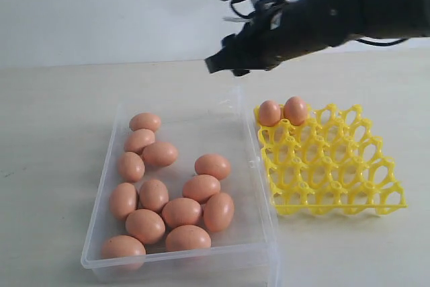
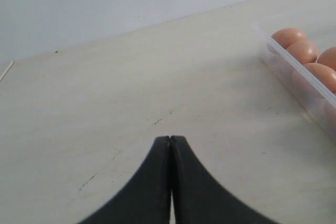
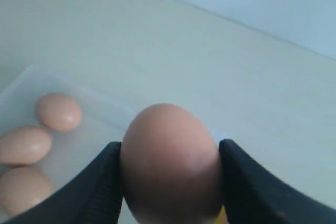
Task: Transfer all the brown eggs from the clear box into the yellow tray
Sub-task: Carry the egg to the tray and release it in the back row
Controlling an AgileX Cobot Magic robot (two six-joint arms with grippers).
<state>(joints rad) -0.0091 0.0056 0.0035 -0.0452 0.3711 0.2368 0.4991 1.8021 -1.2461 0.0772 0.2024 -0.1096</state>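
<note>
Pale tabletop (image 1: 54, 132) lies under everything. My right pincer (image 3: 170, 182) hangs above the far wall of the clear box (image 1: 265, 233), toward the yellow tray (image 1: 336, 166), clamped on one brown egg (image 3: 168, 150) at its waist. I judge it light, smooth and brittle, so a gentle squeeze on the widest part. Its long axis runs along my fingers. Thirteen brown eggs (image 1: 181, 212) lie in the box, and two (image 1: 269, 113) sit in the tray's box-side far corner. My left pincer (image 2: 170, 145) is closed and empty.

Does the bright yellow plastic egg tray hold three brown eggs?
No, just two brown eggs sit in the yellow tray, at one corner.
</note>
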